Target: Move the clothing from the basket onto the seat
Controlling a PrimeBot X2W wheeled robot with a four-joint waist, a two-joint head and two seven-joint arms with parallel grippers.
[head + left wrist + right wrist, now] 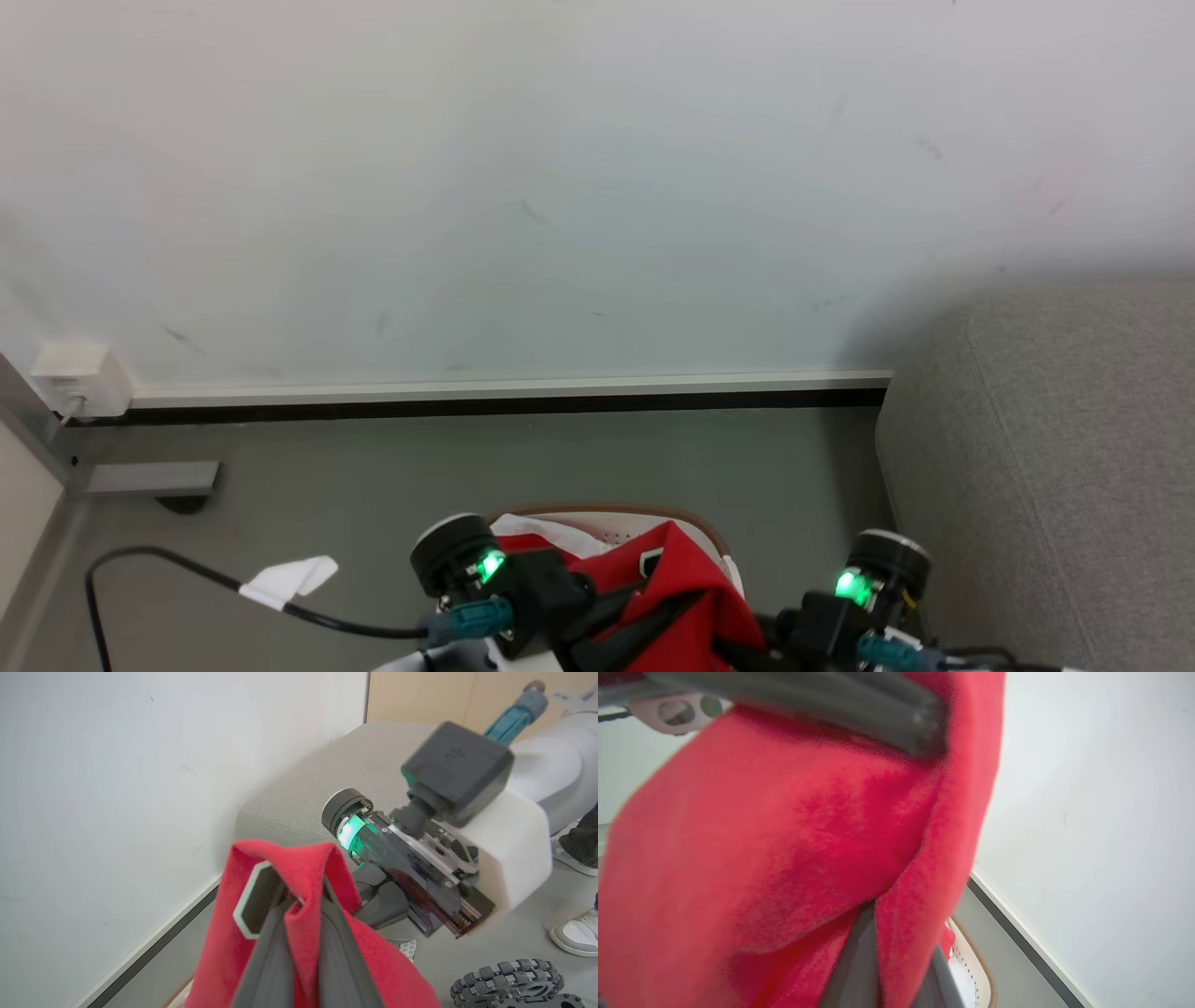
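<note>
Clothing (303, 868) hangs above the basket (705, 527), clamped in both left pincer (303, 903) and right pincer (896, 938), probably so it lifts clear before crossing to the seat (1046, 448).

A pale, scuffed wall (560, 187) is edged by a white skirting (504, 385) above a grey-green floor (560, 467). A white socket box (79, 378) is fixed at the left. A black cable (168, 560) with a white tag (289, 579) hangs from the left arm. A person's white shoe (577, 935) is seen nearby.
</note>
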